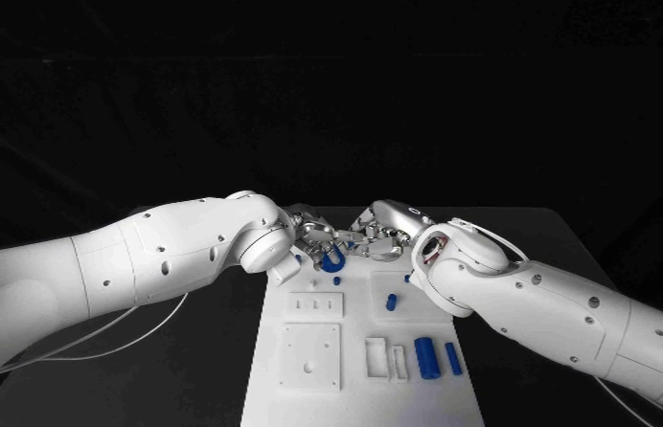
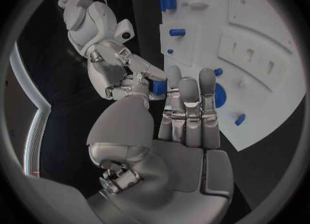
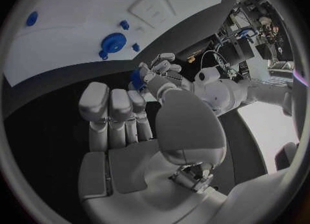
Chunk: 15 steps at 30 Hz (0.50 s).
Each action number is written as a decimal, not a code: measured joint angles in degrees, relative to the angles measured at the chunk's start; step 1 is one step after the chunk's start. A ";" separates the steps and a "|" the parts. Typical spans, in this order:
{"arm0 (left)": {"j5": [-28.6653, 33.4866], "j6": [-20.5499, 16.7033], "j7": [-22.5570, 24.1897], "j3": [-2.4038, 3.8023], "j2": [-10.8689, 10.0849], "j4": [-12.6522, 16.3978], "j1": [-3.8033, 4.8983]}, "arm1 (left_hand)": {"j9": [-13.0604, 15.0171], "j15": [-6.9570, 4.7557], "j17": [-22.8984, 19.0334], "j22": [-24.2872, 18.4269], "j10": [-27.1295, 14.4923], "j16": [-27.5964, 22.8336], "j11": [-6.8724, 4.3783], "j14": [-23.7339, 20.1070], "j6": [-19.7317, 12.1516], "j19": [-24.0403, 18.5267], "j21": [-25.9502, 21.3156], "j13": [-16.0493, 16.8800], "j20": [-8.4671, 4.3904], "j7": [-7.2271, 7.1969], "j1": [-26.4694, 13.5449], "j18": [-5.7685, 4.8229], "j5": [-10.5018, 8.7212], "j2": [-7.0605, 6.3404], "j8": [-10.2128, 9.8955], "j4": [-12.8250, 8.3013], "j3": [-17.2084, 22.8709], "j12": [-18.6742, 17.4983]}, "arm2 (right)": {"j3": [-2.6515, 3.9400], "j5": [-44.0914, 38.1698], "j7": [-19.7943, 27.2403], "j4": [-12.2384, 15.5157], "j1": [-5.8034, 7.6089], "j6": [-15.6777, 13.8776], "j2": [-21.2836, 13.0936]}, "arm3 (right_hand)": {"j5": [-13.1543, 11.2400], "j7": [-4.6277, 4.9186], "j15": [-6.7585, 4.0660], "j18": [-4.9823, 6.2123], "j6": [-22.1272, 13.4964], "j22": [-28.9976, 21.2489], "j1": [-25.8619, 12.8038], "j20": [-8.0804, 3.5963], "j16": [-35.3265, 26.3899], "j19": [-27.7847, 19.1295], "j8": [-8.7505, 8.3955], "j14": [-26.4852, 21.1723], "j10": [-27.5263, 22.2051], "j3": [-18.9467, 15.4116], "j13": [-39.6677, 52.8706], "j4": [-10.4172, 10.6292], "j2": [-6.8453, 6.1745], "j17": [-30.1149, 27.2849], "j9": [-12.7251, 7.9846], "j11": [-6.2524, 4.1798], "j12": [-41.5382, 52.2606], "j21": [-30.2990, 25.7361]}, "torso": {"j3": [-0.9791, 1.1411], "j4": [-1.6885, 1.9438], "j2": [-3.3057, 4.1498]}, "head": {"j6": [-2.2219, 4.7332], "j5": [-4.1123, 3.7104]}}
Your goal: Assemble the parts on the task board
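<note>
1. Black table (image 1: 553, 245) carries my board (image 1: 362, 389); both hands meet at its far end, the right hand (image 1: 384, 233) gripping a blue part (image 1: 331, 258), the left hand about to close on it.
2. Left wrist: part (image 2: 159, 86) pinched in the right hand.
3. Right wrist: I see the same part (image 3: 136, 76).

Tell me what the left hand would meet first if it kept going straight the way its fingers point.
Probably the far end of the task board: the left hand points its fingers mostly down at it, with a small blue part between the hands. Depth is unclear.
</note>
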 measured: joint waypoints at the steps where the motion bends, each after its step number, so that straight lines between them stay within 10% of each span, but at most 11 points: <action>1: -0.15 0.00 -0.06 -0.02 0.04 -0.04 0.00 | 0.33 0.00 -0.01 0.09 0.00 0.00 0.00 0.00 0.00 0.00 -0.01 0.00 0.00 0.00 0.00 0.00 0.00 0.00 0.00 0.00 0.00 0.00 | -0.06 -0.05 -0.05 0.02 0.00 0.11 0.02 | 0.00 0.01 0.00 0.00 -0.01 0.00 0.00 0.00 0.00 0.00 0.00 0.00 0.00 0.00 0.00 0.00 0.00 0.00 0.00 0.00 0.00 0.00 | -0.01 0.00 0.01 | 0.00 -0.02; 15: -1.38 -0.01 -0.43 -0.21 0.15 0.24 -0.06 | 3.72 -0.18 -0.48 3.60 -0.21 0.39 -0.19 -0.20 -0.15 0.80 -2.84 0.26 -0.01 -0.15 0.66 0.01 2.00 1.38 -0.13 -3.04 -1.62 0.00 | -0.69 -0.10 -0.39 -0.33 0.07 1.70 0.43 | 0.00 0.00 0.00 0.00 -0.21 0.00 0.00 0.00 0.00 0.00 -0.04 0.00 0.00 0.00 0.00 0.00 0.00 0.04 -0.11 0.00 0.00 0.00 | 0.02 0.11 0.04 | -0.63 -0.19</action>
